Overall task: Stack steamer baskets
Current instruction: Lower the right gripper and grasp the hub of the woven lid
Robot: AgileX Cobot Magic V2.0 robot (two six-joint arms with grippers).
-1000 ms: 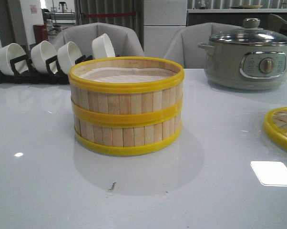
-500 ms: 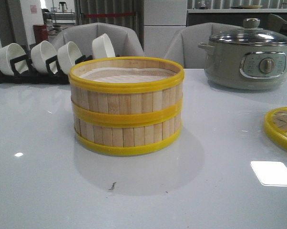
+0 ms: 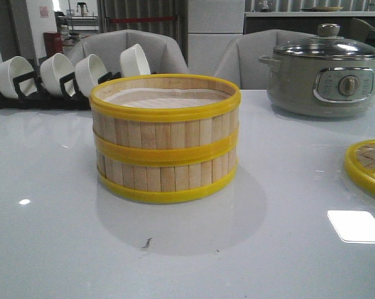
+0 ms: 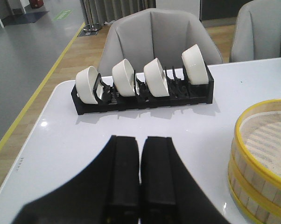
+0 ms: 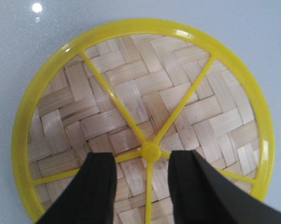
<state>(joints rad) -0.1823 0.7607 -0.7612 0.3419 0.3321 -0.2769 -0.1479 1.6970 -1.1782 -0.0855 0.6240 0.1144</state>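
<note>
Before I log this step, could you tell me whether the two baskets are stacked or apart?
Stacked: the upper basket sits squarely on the lower basket, rims meeting all around.

You find no readable text, brand or number in any view. The grey pot (image 3: 324,76) carries a control panel with a knob and small markings, too blurred to make out. A pinkish sign (image 3: 44,11) on the far wall is also illegible.
</note>
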